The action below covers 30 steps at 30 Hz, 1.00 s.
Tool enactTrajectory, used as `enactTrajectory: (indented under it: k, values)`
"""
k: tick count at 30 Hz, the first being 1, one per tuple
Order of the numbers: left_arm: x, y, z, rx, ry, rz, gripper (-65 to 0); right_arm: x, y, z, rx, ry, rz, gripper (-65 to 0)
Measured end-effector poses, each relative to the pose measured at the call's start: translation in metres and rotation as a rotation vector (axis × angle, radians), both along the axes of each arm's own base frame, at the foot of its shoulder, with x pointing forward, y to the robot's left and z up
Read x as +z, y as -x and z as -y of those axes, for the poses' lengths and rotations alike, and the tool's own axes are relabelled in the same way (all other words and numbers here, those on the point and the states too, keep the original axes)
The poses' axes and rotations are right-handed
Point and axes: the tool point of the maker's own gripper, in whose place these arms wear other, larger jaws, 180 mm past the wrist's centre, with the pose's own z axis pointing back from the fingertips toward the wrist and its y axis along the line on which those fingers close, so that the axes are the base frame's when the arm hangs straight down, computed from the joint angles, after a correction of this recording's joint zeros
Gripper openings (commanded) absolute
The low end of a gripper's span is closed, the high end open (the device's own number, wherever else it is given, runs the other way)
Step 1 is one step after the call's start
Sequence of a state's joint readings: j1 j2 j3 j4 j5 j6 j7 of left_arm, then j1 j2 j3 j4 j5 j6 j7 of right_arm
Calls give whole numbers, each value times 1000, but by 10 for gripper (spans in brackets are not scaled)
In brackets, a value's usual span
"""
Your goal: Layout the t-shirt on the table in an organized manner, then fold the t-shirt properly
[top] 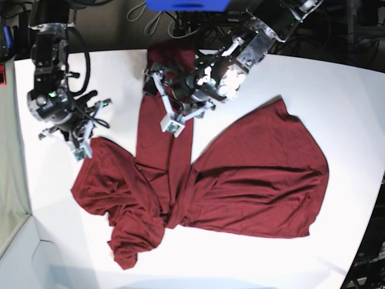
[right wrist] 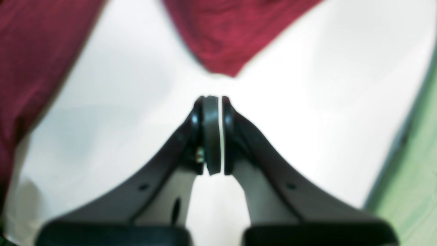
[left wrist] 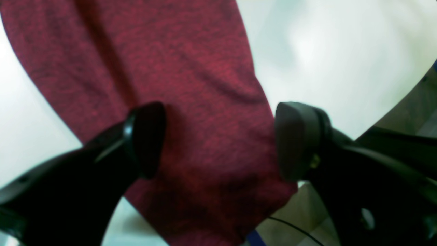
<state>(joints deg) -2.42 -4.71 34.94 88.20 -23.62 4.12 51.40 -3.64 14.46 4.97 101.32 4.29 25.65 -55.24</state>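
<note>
The maroon t-shirt (top: 264,174) lies crumpled on the white table (top: 337,90). Its wide body is at the right, a long narrow strip (top: 165,141) runs toward the far edge, and a bunched part (top: 120,198) sits at the front left. My left gripper (top: 163,102) hangs open over the strip. In the left wrist view its fingers (left wrist: 146,140) straddle the fabric (left wrist: 191,85) without pinching it. My right gripper (top: 81,149) is at the left edge of the bunched part. It is shut (right wrist: 213,102) with nothing in it, and a shirt corner (right wrist: 222,44) lies just ahead.
Cables and a blue object (top: 186,5) lie beyond the table's far edge. The table's curved rim shows at the right of the left wrist view (left wrist: 403,102), with floor below. Greenish floor (right wrist: 416,171) lies past the edge in the right wrist view.
</note>
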Motion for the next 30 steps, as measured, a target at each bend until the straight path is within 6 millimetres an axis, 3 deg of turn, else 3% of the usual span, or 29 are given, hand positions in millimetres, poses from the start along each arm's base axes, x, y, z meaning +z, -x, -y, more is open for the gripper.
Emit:
enactTrajectory:
  k: [7,11,16,20,25,30]
  values:
    - [-13,10,18,-63,-11,12,-166,1,-2,0,-4,-5,3,-650]
    - [-17,7,14,-75,3,28,-166,1,-2,0,-5,-4,4,-650]
    - [-23,1,-23,-80,-33,62,-166,7,-9,0,-5,-4,22,-650]
    - [-24,-18,-57,-71,-102,109,-166,13,-16,-1,-3,-9,46,-650]
    - [-24,-47,-99,-49,-231,145,-166,2,-13,-12,-12,-53,15,-650]
    - [-21,-71,-141,-15,-335,154,-166,-12,-24,-12,-33,-77,-20,-650]
